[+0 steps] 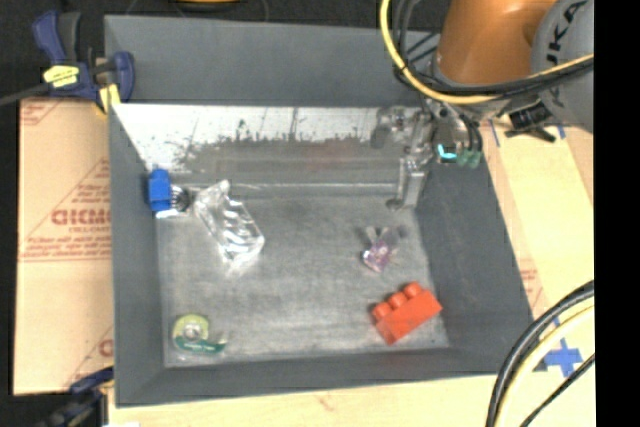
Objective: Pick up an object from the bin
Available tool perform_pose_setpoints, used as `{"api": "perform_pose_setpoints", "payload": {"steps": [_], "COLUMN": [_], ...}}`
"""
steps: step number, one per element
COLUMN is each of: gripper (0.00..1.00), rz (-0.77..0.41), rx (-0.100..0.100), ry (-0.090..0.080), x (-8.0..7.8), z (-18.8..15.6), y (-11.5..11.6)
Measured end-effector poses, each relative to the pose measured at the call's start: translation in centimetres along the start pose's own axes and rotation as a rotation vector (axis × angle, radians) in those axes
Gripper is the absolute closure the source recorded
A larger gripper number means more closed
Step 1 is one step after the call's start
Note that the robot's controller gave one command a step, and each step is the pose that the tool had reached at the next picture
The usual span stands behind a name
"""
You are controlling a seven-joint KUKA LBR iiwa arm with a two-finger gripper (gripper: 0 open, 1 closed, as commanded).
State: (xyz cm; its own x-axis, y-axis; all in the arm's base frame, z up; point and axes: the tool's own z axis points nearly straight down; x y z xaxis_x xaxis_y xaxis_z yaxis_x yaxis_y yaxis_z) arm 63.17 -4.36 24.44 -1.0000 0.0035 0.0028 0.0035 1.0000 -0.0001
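Gripper [402, 203] poised near the right wall of the grey metal bin [250, 65], just behind a small, pinkish translucent lump [378, 256].
Its parted or closed state cannot be told; open floor spreads leftward; red studded plastic brick [405, 312] near the front edge.

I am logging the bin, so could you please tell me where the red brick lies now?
In the camera view the red brick lies near the lower right corner of the bin, just below the small pink thing.
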Motion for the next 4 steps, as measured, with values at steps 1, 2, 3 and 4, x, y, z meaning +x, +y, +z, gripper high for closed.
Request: {"api": "perform_pose_setpoints", "payload": {"steps": [1,2,3,4], "gripper": [0.0,0.0,1.0,1.0], "rz": [0.025,-0.411,-0.414,-0.729], "rx": [0.002,0.002,0.003,0.005], "ry": [0.006,-0.008,-0.008,-0.01], "x": [7.0,14.4,14.4,14.0], "z": [8.0,16.7,16.7,-1.0], "y": [-6.3,-4.2,-4.2,-4.0]}}
